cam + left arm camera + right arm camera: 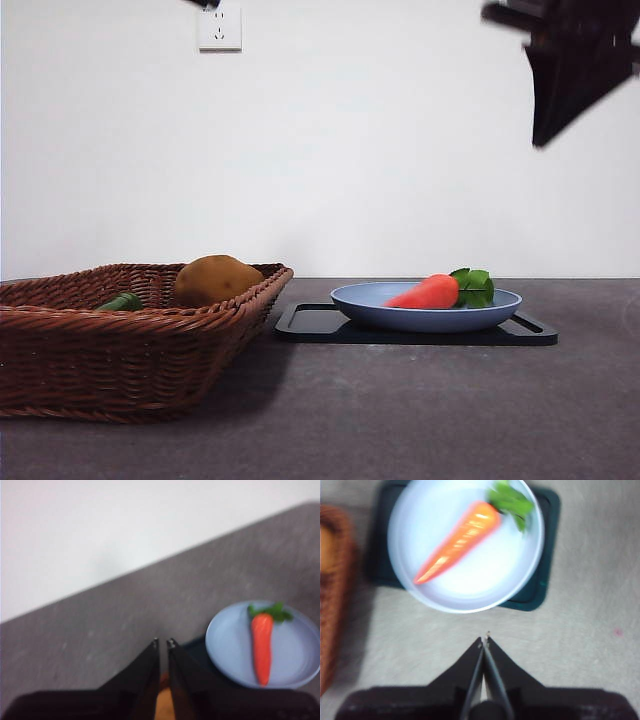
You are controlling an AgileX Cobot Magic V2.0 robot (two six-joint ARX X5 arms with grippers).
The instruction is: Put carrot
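Carrot (428, 292) lies on its side in the blue plate (400, 318). The plate sits on a dark tray (315, 325) on the desk (400, 420). Green leaves are at the thick end; the tapered tip points toward the wicker basket (120, 350). Long axis runs roughly flat along the plate, leaf end away from the basket, tip end nearer it. In the right wrist view the carrot (460, 540) crosses the plate diagonally.

Right claw (484, 641): jaws pressed together, nothing between them. It hangs above the bare desk just off the plate rim, with the carrot ahead of the tips. In the front view a dark arm (575, 70) shows high at the upper corner on the plate's side, well above the carrot; judged to be this arm.

Left claw (163, 642): jaws narrow, almost touching, holding nothing. The carrot (261, 647) lies off to one side of it, clear of the tips.

The basket holds a tan potato-like lump (215, 280) and a small dark green vegetable (122, 301).

Judgement: the carrot appears already placed on the plate, no claw in contact. If another grasp is wanted, the right arm looks nearer. Its jaws would need to open and close across the carrot's width, not along its length.
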